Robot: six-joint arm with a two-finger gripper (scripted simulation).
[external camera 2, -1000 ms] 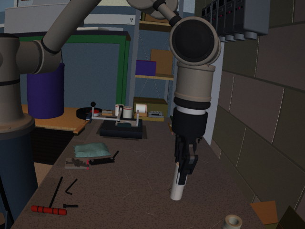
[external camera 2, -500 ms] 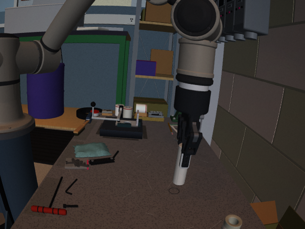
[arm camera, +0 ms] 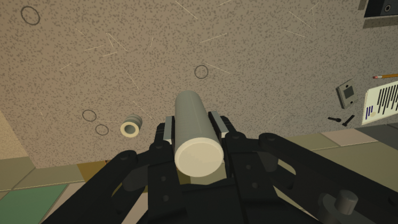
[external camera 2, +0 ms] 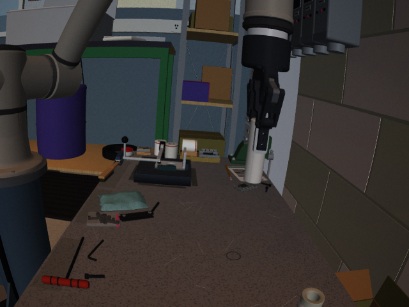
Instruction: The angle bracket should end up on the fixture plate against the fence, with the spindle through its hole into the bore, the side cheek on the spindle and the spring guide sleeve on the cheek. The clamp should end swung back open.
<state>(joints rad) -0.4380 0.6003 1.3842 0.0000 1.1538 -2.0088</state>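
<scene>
The cream spindle (external camera 2: 255, 155) (arm camera: 195, 130) hangs upright in the air over the right side of the bench, and my gripper (external camera 2: 261, 138) (arm camera: 195, 125) has its two fingers clamped on the spindle's sides near the upper end. The fixture plate (external camera 2: 163, 173) sits far back on the bench. The clamp arm (external camera 2: 145, 158), with its black knob, lies across it over a dark part. The ribbed spring guide sleeve (external camera 2: 311, 297) (arm camera: 131, 126) stands on the bench near the front right edge.
A purple bin (external camera 2: 61, 122) stands on the orange side table at left. A green cloth (external camera 2: 122, 201), a small vice, a red-handled T-wrench (external camera 2: 65, 281) and hex keys lie on the left. Papers, a pencil and screws (arm camera: 341, 120) lie by the right wall.
</scene>
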